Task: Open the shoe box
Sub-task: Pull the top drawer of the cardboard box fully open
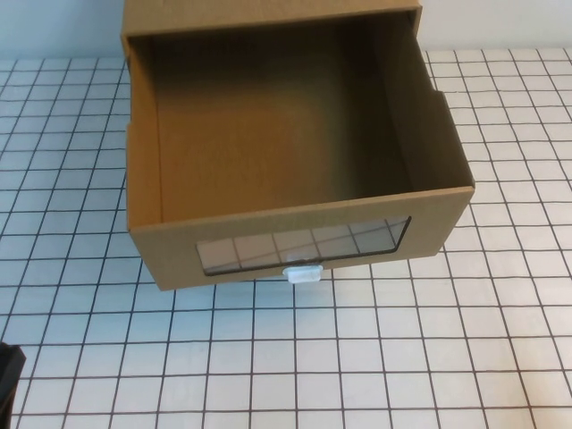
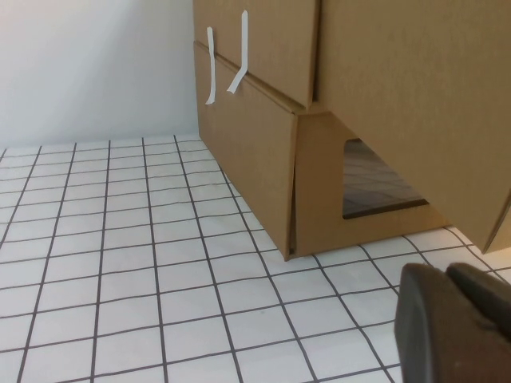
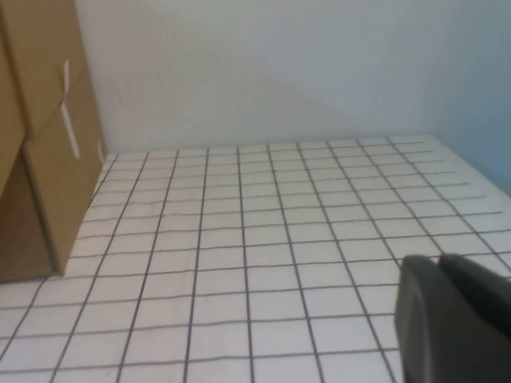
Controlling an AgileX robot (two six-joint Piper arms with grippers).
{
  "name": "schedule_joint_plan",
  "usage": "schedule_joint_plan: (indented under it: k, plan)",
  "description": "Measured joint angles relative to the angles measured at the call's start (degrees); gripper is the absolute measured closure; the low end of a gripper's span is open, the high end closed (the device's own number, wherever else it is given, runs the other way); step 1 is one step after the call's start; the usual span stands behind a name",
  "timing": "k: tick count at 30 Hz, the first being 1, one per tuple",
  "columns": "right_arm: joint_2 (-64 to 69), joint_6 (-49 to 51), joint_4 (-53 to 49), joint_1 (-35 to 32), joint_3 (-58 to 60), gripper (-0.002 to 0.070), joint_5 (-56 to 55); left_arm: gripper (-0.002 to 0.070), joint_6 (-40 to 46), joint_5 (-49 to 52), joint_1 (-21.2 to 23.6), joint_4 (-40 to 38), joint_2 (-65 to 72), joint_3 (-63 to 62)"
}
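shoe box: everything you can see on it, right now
Brown cardboard shoe box, drawer style, on a second box on the gridded table. The drawer is slid out of its sleeve toward the robot, open-topped, empty. Front panel: clear window, small white pull tab at its lower edge. White tape strips on both sides. Left claw and right claw, both shut, hang clear of it on either side.

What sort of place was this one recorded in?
Probably a robot test bench: a white gridded table, a bare pale wall and two stacked cardboard boxes, the upper one pulled open. The left gripper sits low near the boxes and the right gripper is over the table on their other side, both shut.
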Motion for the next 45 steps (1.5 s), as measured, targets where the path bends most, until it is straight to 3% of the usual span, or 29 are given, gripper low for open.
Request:
schedule_joint_plan:
  k: [13,15,20,23,45]
  plan:
    - [-0.09,-0.9,2.7,2.74,0.0,0.0689,2.95,0.0677,0.0,0.0,0.0,0.0,0.0,0.0]
    - [-0.09,-6.42,8.03,2.74,0.0,0.0689,3.56,0.0677,0.0,0.0,0.0,0.0,0.0,0.0]
    - [-0.09,-32.25,30.83,2.74,0.0,0.0689,7.56,0.0677,0.0,0.0,0.0,0.0,0.0,0.0]
    - [-0.09,-38.14,36.53,2.74,0.0,0.0689,11.16,0.0677,0.0,0.0,0.0,0.0,0.0,0.0]
    - [-0.09,-40.48,37.71,2.74,0.0,0.0689,14.3,0.0677,0.0,0.1,0.0,0.0,0.0,0.0]
